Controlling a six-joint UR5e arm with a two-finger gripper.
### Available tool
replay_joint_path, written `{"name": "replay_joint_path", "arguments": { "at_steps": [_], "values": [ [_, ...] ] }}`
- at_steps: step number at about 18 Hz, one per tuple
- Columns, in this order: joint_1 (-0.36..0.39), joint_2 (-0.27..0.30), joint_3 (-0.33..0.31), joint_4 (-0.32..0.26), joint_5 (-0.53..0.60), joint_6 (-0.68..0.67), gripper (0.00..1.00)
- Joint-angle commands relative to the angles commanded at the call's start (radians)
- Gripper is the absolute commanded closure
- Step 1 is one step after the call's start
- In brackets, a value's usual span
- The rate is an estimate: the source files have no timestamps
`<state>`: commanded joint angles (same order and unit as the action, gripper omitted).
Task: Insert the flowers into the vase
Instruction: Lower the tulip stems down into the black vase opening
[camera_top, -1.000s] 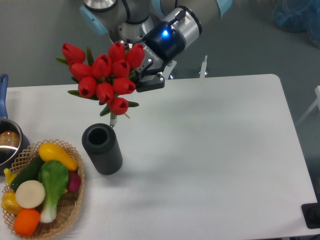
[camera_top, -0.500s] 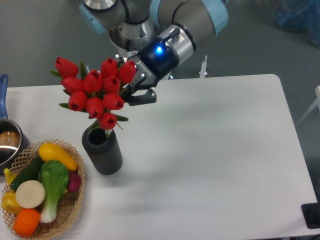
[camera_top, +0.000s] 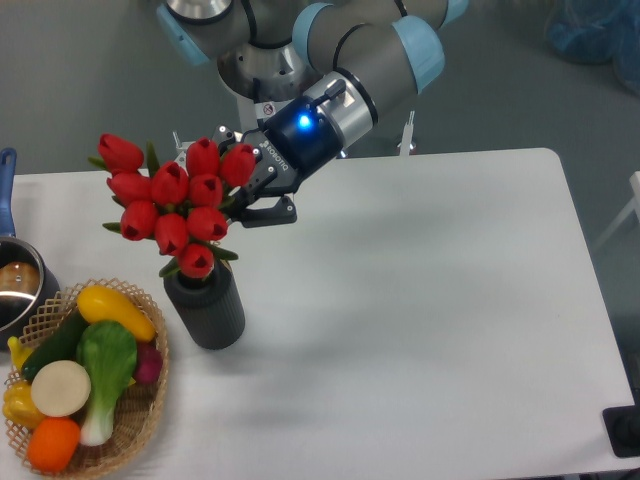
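Grey tubular arm (camera_top: 360, 45) with light-blue joint caps, a silver wrist ring (camera_top: 345, 110) lit by a blue LED, black tool (camera_top: 262, 190)

vase (camera_top: 205, 306) mouth blocked by flowers (camera_top: 170, 205), basket (camera_top: 140, 420) crowding left

White lettering runs along the dark body of the gripper (camera_top: 243, 196), just beside the flowers (camera_top: 168, 204) and below its glowing blue light, and it reads ROBOTIQ; no other text, label, number or sign is legible anywhere on the table (camera_top: 420, 300)
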<state>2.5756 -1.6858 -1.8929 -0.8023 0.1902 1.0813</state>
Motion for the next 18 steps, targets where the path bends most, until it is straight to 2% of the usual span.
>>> {"name": "replay_joint_path", "arguments": {
  "at_steps": [5, 10, 14, 18],
  "values": [
    [-0.025, -0.034, -0.015, 0.0, 0.0, 0.038, 1.0],
    [-0.025, -0.037, -0.055, -0.002, 0.005, 0.066, 1.0],
    [-0.025, -0.049, -0.1, -0.002, 0.006, 0.17, 1.0],
    [-0.025, -0.055, -0.104, -0.002, 0.008, 0.177, 1.0]
  ]
}}
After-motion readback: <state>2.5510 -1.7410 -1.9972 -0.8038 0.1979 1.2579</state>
